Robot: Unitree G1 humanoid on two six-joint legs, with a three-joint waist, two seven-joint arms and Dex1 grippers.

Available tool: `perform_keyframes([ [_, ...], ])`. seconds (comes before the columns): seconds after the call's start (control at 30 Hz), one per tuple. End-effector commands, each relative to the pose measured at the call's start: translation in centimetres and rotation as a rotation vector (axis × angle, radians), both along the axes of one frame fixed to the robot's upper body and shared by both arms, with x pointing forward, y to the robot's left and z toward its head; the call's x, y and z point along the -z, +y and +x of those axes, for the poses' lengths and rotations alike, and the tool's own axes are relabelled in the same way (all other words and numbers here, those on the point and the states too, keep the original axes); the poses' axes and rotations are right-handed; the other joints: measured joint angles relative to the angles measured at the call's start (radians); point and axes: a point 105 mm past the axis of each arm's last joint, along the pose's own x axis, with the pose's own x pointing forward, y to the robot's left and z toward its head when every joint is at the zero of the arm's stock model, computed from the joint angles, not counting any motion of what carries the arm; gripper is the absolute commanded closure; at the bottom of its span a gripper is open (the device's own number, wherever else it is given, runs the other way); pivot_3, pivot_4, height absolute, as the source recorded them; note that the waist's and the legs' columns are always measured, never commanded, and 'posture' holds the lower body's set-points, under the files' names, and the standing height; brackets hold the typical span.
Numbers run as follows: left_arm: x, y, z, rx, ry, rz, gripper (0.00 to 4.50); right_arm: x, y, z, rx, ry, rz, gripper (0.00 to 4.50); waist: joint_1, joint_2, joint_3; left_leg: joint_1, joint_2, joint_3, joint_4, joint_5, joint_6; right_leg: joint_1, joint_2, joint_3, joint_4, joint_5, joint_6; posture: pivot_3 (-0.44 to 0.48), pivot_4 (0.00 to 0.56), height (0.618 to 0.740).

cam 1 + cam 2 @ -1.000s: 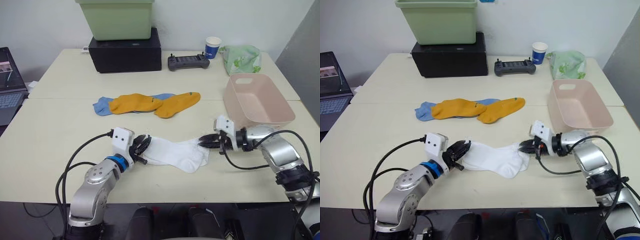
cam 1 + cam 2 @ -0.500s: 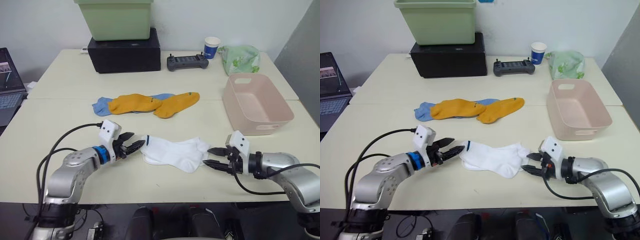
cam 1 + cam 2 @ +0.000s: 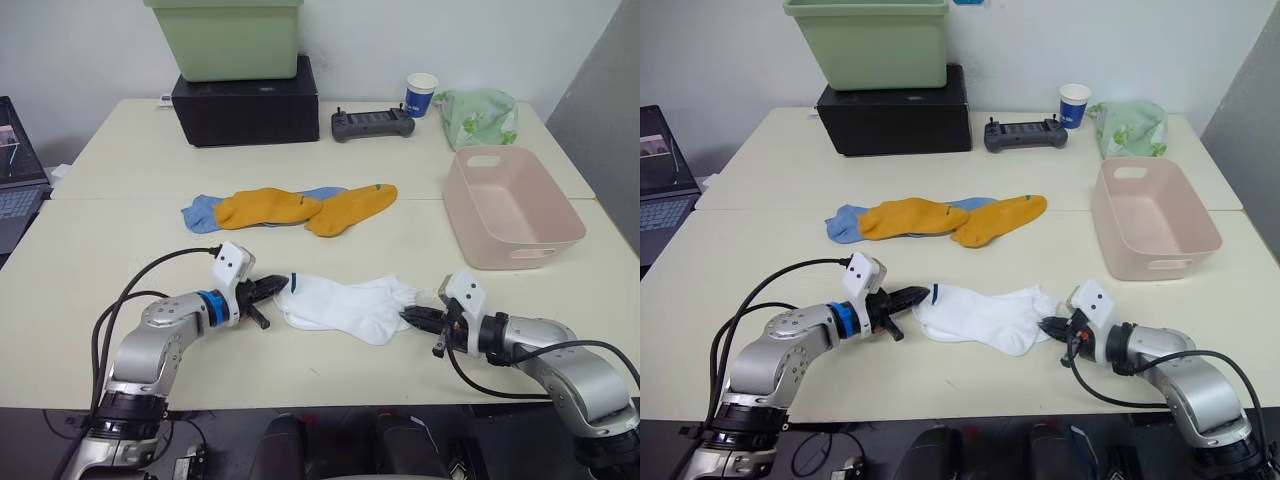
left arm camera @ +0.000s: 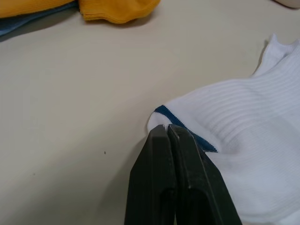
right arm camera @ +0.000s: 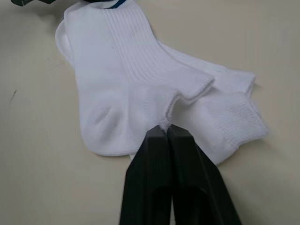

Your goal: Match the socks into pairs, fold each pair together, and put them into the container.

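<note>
Both arms reach inward, left hand [image 3: 272, 291] and right hand [image 3: 412, 317] pinched closed.

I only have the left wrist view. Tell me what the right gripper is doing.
Observer: The right gripper is shut on the white socks' edge, at the end opposite yours.
Operator: Report the other socks.
Observer: The two mustard-orange socks lie over the light blue socks, farther back on the table.
Operator: Give me the container's state.
Observer: The pink basket holds no socks.
</note>
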Motion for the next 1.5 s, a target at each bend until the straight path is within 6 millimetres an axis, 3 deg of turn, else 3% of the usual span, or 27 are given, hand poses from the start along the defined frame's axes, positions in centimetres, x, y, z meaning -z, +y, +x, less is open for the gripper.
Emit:
perform_keyframes([
  [0.03,-1.2,0.0,-0.2,0.001,-0.049,-0.004,4.5,-1.5,0.7,0.1,-0.027,-0.046,0.034,4.49,0.0,0.0,0.0,0.0,0.0,0.0,0.0,0.0,0.0,0.0,0.0,0.0,0.0,0.0,0.0,0.0,0.15,0.74],
  [0.2,-2.1,0.0,-1.0,-0.009,-0.053,-0.055,4.5,-2.7,0.2,0.7,-0.031,-0.062,0.058,4.49,0.0,0.0,0.0,0.0,0.0,0.0,0.0,0.0,0.0,0.0,0.0,0.0,0.0,0.0,0.0,0.0,0.15,0.74],
  [0.4,-5.3,-1.5,-3.3,-0.05,-0.089,-0.226,4.5,-5.3,-1.3,2.0,-0.056,-0.088,0.037,4.49,0.0,0.0,0.0,0.0,0.0,0.0,0.0,0.0,0.0,0.0,-0.001,0.0,0.0,0.0,0.0,0.0,0.15,0.74],
  [0.5,-4.8,-2.4,-4.5,-0.065,-0.077,-0.234,4.5,-5.5,-2.6,3.0,-0.047,-0.091,0.007,4.49,0.0,0.0,0.0,0.0,0.0,0.0,0.0,0.0,0.0,0.001,-0.001,0.0,-0.001,0.0,0.0,0.0,0.15,0.74],
  [0.7,-3.2,-2.5,-5.0,-0.132,-0.056,-0.224,4.5,-4.6,-3.5,3.2,-0.069,-0.04,-0.024,4.49,0.0,0.0,0.0,0.0,0.0,0.0,0.0,0.0,0.0,0.001,-0.001,0.0,-0.001,0.0,0.0,0.0,0.15,0.74],
  [0.9,-1.7,-3.1,-5.4,-0.115,-0.025,-0.209,4.5,-3.5,-2.9,2.5,-0.106,0.008,-0.019,4.49,0.0,0.0,0.0,0.0,0.0,0.0,0.0,0.0,0.0,0.001,-0.001,0.0,-0.001,0.0,0.0,0.0,0.15,0.74],
  [1.5,-1.2,-2.6,-4.9,-0.103,-0.015,-0.195,4.5,-3.0,-2.7,3.4,-0.056,-0.026,-0.026,4.49,0.0,0.0,0.0,0.0,0.0,0.0,0.0,0.0,0.0,0.001,-0.001,0.001,-0.001,0.0,0.0,0.0,0.15,0.74],
])
